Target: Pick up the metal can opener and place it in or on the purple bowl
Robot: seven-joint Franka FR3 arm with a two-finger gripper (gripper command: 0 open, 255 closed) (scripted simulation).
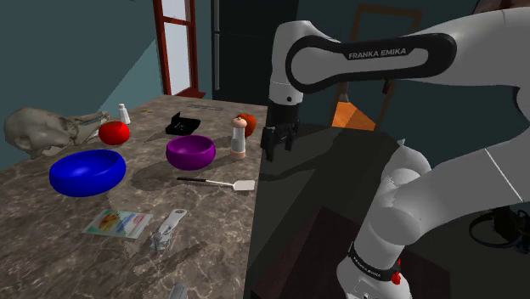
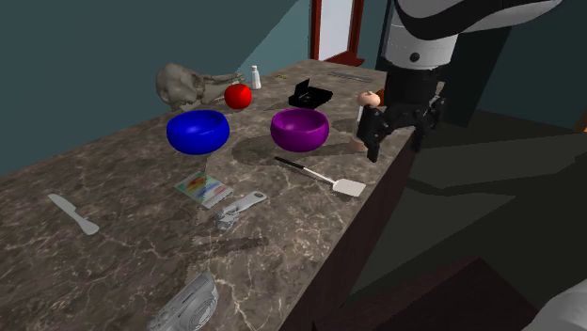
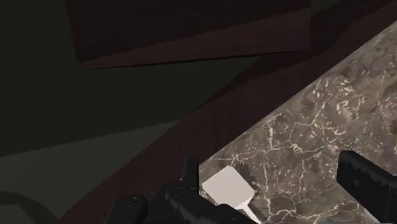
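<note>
The can opener point(image 1: 167, 229) point(image 2: 240, 209) is a pale silvery tool lying flat on the marble counter point(image 1: 76, 263), near its front edge. The purple bowl point(image 1: 190, 151) point(image 2: 300, 129) stands upright farther back, with nothing visible inside. My black gripper point(image 1: 279, 144) point(image 2: 395, 141) point(image 3: 267, 167) hangs open over the counter's edge, to the shoulder view's right of the bowl, with nothing between its fingers. It is well apart from the can opener. In the wrist view a spatula's white blade point(image 3: 227, 188) lies just below the fingers.
A white-bladed spatula point(image 1: 217, 182) lies between bowl and can opener. A wooden grinder point(image 1: 239, 138) stands beside the gripper. Farther off are a blue bowl point(image 1: 87, 172), a red ball point(image 1: 114, 132), a skull point(image 1: 42, 132), a black holder point(image 1: 183, 125) and a printed card point(image 1: 117, 223).
</note>
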